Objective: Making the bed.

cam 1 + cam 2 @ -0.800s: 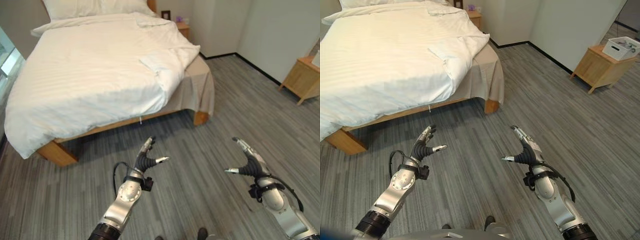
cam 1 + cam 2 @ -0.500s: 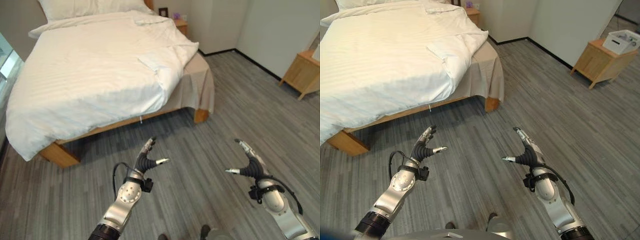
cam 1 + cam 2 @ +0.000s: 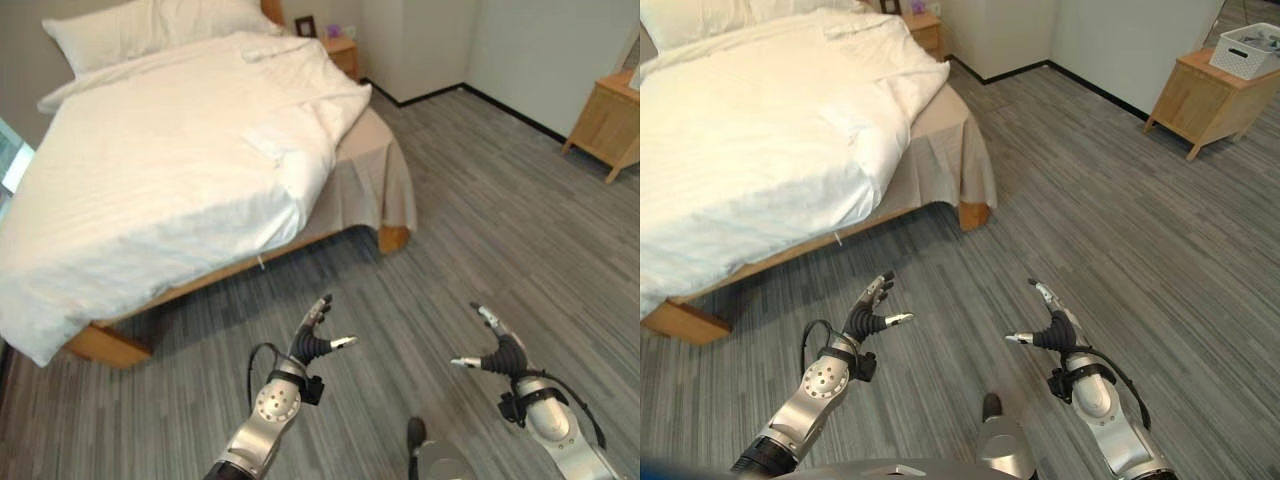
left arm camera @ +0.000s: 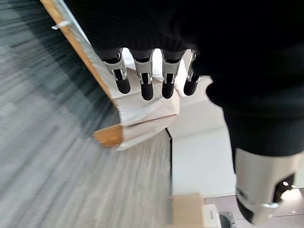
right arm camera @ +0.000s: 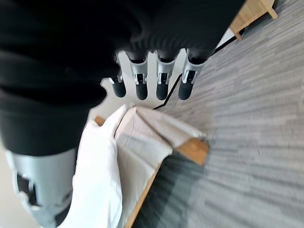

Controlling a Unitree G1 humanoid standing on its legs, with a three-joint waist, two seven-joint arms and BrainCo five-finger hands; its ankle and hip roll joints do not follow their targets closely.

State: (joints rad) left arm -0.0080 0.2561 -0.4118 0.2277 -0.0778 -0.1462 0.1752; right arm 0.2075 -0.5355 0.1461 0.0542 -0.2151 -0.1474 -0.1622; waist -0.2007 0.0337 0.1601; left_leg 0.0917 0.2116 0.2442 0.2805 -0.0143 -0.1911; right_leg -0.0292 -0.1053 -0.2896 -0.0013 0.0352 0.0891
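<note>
The bed carries a white duvet (image 3: 170, 170) that hangs over its near side, with pillows (image 3: 130, 30) at the far end. One duvet corner (image 3: 300, 150) lies crumpled back on top, baring a beige sheet (image 3: 370, 175) that drapes over the near right corner of the wooden frame (image 3: 105, 345). My left hand (image 3: 315, 340) and right hand (image 3: 500, 352) hover open over the floor in front of the bed, apart from it and holding nothing. Straight fingers (image 4: 142, 80) in the left wrist view point toward the draped corner (image 4: 147, 111). In the right wrist view, fingers (image 5: 161, 78) point at the same corner (image 5: 142, 142).
Grey plank floor (image 3: 480, 230) spreads between me and the bed. A wooden cabinet (image 3: 1200, 100) with a white basket (image 3: 1252, 48) on top stands at the far right by the wall. A small bedside table (image 3: 340, 50) sits beside the head of the bed.
The whole picture has shifted, so the camera has moved; the bed now sits further left. Both hands stay open and show lower in the picture.
</note>
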